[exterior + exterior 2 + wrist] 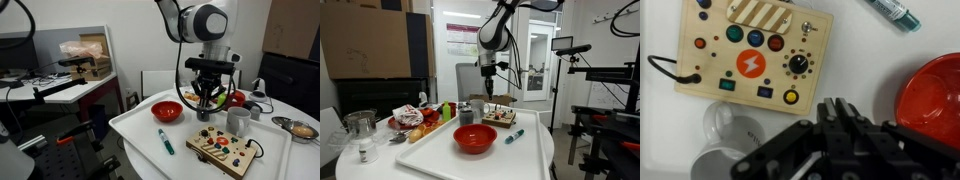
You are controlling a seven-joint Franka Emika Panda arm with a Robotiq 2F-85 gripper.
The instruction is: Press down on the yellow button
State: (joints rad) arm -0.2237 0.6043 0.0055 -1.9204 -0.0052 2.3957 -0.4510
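The black Robotiq gripper hangs above the white bench, clear of everything on it. Its jaws look clenched, the tips drawn together with nothing between them. The wrist view shows them only as a dark mass, though, so this is likely rather than certain.

The small round yellow button sits just ahead of the jaws and slightly to their left in the wrist view, near them but not touched. It is set in a light wooden rectangular board, along the edge that faces the jaws and near the closest corner. Directly beyond the yellow button on the same board is a black rotary knob. Further to the left of the jaws' line is an orange disc with a white lightning bolt. A thin black cable leaves the board on the side farthest from the jaws.

A white ceramic mug stands to the left of the jaws, nearer the wrist than the board. A round red bowl lies to their right. A teal-capped marker lies well ahead of the jaws and to the right, apart from the board.

In an exterior view the gripper points straight down. The board lies flat on the bench below the level of the jaws.
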